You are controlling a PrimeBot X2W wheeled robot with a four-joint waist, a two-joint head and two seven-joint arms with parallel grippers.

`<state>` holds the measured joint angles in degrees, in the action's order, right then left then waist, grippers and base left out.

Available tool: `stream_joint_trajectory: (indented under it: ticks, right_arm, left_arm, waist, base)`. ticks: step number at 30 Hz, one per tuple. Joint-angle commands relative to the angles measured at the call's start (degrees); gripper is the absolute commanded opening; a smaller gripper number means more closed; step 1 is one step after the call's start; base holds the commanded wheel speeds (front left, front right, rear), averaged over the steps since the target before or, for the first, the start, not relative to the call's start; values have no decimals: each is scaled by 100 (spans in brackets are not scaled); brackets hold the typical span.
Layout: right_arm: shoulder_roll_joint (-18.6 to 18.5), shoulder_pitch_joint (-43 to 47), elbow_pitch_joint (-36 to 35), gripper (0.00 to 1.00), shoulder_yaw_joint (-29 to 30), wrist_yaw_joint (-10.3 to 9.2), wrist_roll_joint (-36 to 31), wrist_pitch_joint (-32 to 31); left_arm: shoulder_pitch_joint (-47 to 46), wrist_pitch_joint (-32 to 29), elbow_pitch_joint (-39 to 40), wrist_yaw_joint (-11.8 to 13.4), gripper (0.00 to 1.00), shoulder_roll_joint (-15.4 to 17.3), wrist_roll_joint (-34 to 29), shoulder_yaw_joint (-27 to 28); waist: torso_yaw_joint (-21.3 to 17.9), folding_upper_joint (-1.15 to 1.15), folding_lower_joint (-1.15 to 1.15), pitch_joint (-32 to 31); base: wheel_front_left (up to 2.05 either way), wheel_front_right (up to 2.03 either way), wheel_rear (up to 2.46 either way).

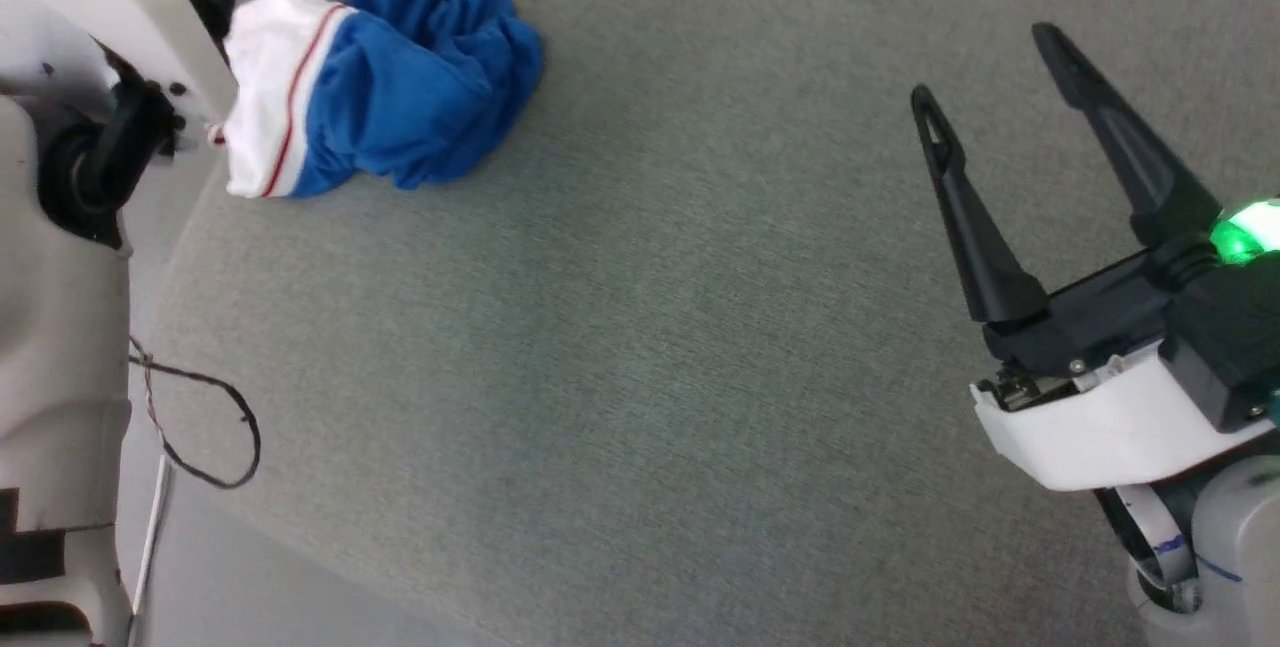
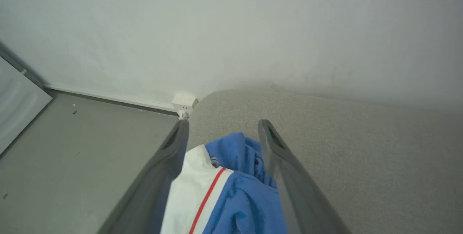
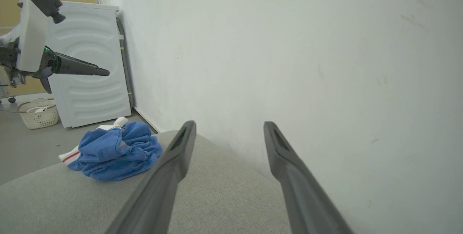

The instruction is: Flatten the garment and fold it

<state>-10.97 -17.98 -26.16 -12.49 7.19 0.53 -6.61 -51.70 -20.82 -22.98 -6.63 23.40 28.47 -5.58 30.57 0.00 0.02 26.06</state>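
The garment [image 1: 400, 77] lies crumpled in a heap at the far left corner of the grey fabric-covered surface [image 1: 700, 327], blue with a white sleeve and a red stripe turned to the left edge. My left gripper [image 2: 222, 125] is open, and the garment [image 2: 238, 190] shows below between its fingers. From the right wrist view, the left gripper [image 3: 105, 72] hangs well above the garment [image 3: 115, 152] without touching it. My right gripper [image 1: 990, 67] stands open over the right side of the surface, far from the shirt, and holds nothing. The lettering and number are hidden in the folds.
A white wall runs along the surface's far side. Past the left edge is grey floor with a wall socket [image 2: 184, 103], a white washing machine [image 3: 90, 64] and a pale basket [image 3: 38, 113]. A thin dark cable loop [image 1: 200, 427] hangs off my left arm.
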Motion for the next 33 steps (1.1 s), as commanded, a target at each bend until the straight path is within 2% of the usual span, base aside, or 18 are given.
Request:
stream_joint_trajectory:
  ticks: [1, 12, 13, 14, 15, 22, 33]
  right_arm:
    - [-72, -138, -73, 100, -8, 30, 12, -52]
    - [-245, -251, -249, 100, 178, 30, -34, -208]
    - [-255, -238, -265, 100, 209, 30, -41, -207]
    - [-255, -238, -265, 100, 209, 30, -41, -207]
    - [-265, -227, -276, 100, 230, 30, -43, -205]
    - [-224, -211, -213, 100, 271, 30, -14, -113]
    - [281, 49, 506, 100, 269, 30, 171, 621]
  left_arm:
    - [-56, -143, -152, -46, 100, 37, 43, -77]
    - [-12, -1194, -1389, 125, 100, -125, 509, -94]
    - [-5, -1212, -1442, 121, 45, -129, 502, -121]
    - [-5, -1212, -1442, 121, 45, -129, 502, -121]
    - [0, -1242, -1505, 111, 0, -138, 518, -138]
    - [-108, -1061, -1724, 111, 0, -60, 538, -111]
    - [-325, -687, -1359, 138, 0, 541, 439, 66]
  waist:
    - [-473, 0, -2, 715]
    - [-799, 0, -2, 1310]
    - [-809, 0, -2, 1324]
    - [-809, 0, -2, 1324]
    - [-818, 0, -2, 1332]
    - [-859, 0, -2, 1187]
    - [-1142, 0, -2, 142]
  base:
    - [0, 0, 0]
    - [0, 0, 0]
    - [0, 0, 0]
    - [0, 0, 0]
    - [0, 0, 0]
    - [0, 0, 0]
    - [0, 0, 0]
